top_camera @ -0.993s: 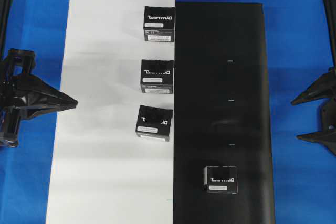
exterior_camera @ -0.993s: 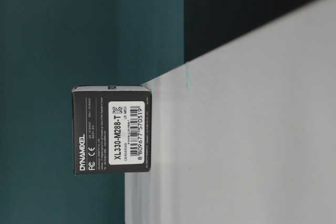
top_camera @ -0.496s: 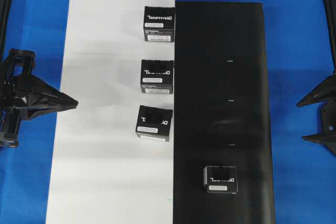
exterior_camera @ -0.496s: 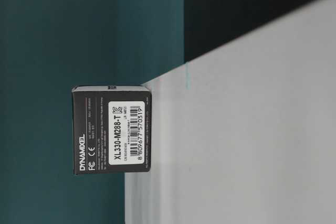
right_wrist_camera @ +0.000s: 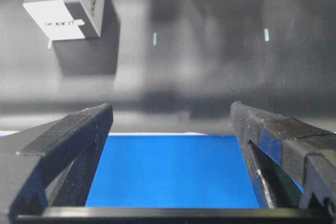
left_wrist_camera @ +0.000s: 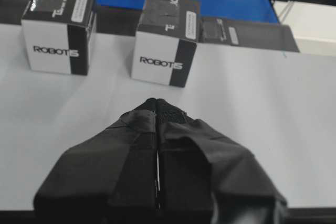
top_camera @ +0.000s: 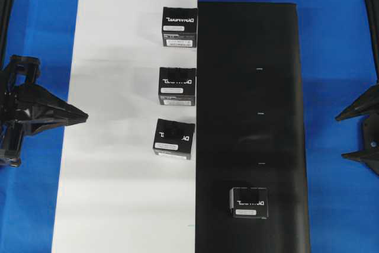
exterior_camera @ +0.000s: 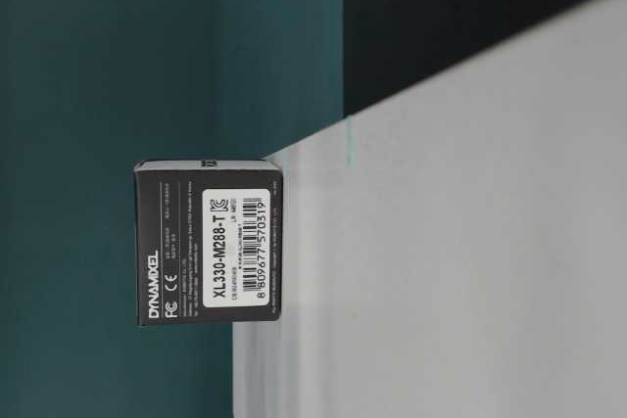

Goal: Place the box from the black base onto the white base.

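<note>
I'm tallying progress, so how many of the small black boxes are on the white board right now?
3, in a line along the white board's right edge: far box, middle box, near box. A fourth box sits on the black sheet. None appears hidden.

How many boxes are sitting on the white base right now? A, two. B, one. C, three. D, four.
C: the overhead view shows three boxes along the right edge of the white base, a top one, a middle one and a lower one, while the fourth box sits on the black base.
</note>
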Motion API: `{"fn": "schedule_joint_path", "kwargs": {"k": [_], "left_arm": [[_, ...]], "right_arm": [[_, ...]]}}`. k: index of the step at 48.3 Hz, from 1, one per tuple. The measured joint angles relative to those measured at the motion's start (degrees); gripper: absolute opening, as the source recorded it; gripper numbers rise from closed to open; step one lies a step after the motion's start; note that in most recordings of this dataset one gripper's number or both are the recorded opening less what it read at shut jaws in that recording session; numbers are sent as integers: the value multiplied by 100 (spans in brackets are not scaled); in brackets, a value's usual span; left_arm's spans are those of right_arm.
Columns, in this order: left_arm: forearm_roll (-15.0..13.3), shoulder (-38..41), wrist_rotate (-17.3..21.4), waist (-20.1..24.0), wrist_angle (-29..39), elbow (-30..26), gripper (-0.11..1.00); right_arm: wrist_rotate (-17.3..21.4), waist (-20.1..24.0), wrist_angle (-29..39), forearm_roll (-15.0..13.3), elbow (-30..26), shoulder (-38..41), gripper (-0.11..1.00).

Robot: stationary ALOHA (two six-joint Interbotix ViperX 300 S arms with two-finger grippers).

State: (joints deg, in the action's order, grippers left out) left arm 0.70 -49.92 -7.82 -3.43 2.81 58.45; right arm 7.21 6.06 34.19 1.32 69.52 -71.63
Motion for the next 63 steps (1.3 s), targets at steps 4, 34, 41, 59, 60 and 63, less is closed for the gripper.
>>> {"fn": "schedule_joint_path", "kwargs": {"k": [4, 34, 41, 59, 60, 63], "left_arm": [[0, 0, 9, 0, 0, 0, -6], [0, 9, 0, 0, 0, 0, -6], [0, 9, 0, 0, 0, 0, -6], [0, 9, 0, -9, 0, 0, -6], [0, 9, 0, 0, 0, 0, -6], [0, 9, 0, -9, 0, 0, -6]], "right_arm": [[0, 0, 0, 0, 0, 0, 99], [0, 0, 0, 26, 53, 0, 99], [0, 0, 26, 62, 53, 0, 99], [0, 0, 202, 79, 53, 0, 99], [0, 0, 202, 79, 53, 0, 99], [0, 0, 202, 79, 53, -9, 99]]}}
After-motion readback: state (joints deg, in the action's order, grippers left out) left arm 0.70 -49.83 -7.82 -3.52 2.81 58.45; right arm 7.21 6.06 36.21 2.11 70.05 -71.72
